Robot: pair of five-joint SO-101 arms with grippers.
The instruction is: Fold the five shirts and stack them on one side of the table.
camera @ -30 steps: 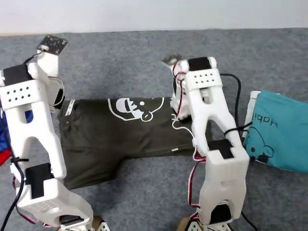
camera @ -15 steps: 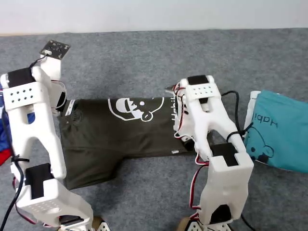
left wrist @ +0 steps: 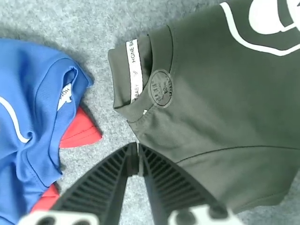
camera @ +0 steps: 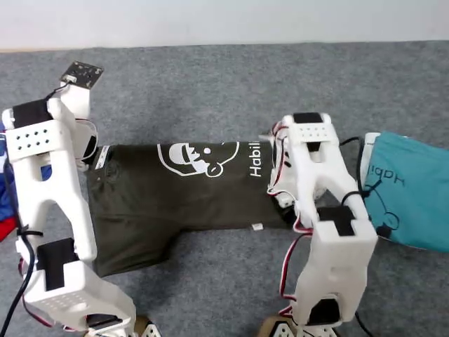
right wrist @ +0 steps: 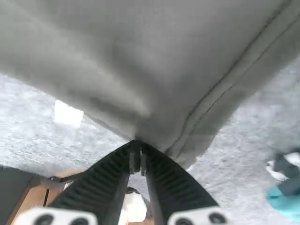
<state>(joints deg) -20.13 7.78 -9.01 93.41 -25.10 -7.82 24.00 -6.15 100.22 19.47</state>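
My right gripper (right wrist: 136, 149) is pressed together on a fold of the olive shirt (right wrist: 140, 70). It pinches the hem, near a small white label (right wrist: 68, 113), and the cloth bunches up at my fingertips over the grey table (right wrist: 262, 140). My left gripper (left wrist: 138, 151) is pressed together too, with its tips at the shirt's shoulder edge just below the collar. I cannot tell whether any cloth is caught between them.

My left wrist shows plainly what the high view catches only at its edge. A blue shirt (left wrist: 33, 117) lies just beside the olive collar, and a red shirt (left wrist: 79, 133) pokes out from under it.

The high view gives me the whole layout. The olive shirt lies spread print-up across the middle of the table between my two arms. A teal shirt (camera: 414, 193) lies at the right side, past my right arm.

I count four shirts: one olive, one blue, one red and one teal.
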